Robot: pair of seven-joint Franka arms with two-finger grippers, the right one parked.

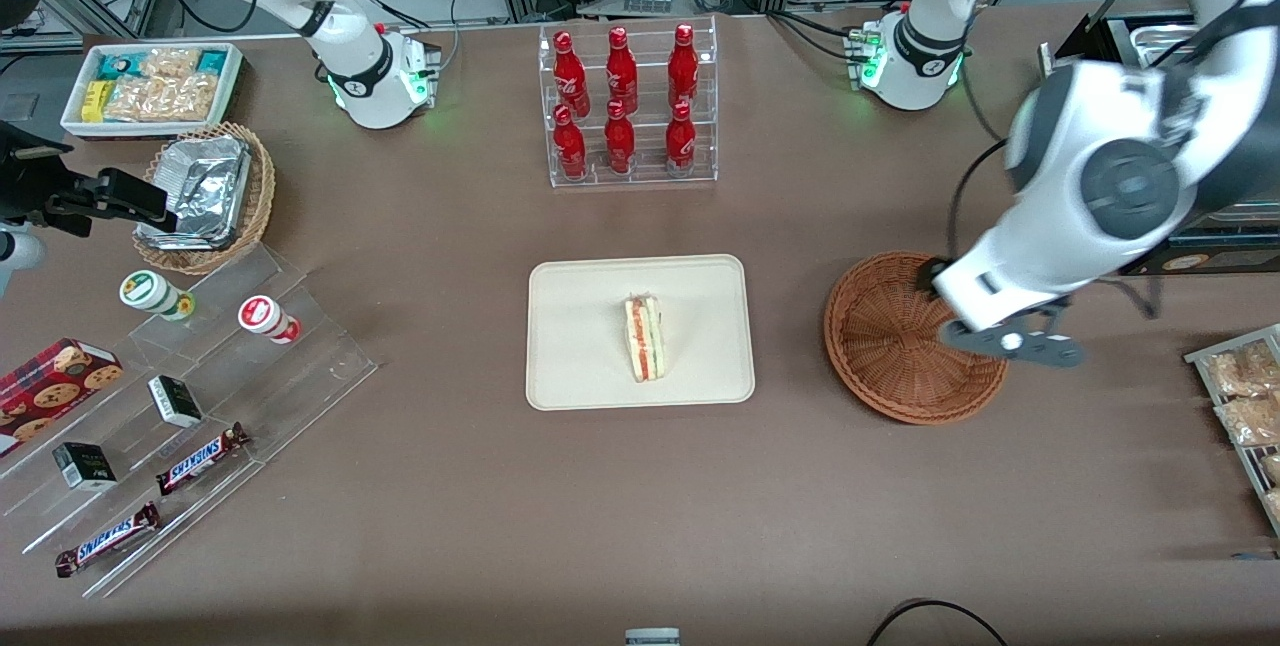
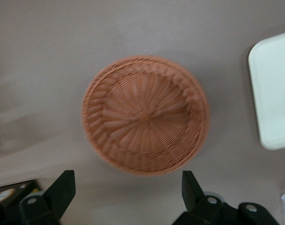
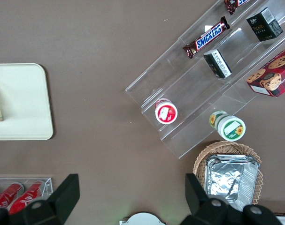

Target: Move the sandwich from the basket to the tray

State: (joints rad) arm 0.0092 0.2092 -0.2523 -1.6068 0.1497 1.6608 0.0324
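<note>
The triangular sandwich, pale bread with red and green layered edges, lies on the smooth cream tray, a rounded-corner rectangle on the matte brown desk. The end effector hangs above the round, reddish-brown woven basket, its black fingers spread wide, holding nothing.

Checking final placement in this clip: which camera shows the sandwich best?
The front view: the whole sandwich lies on the tray, filling layers visible. The right wrist view catches only a sliver of it at the frame edge; the left wrist view shows none, just the empty basket below the open pincer.
</note>
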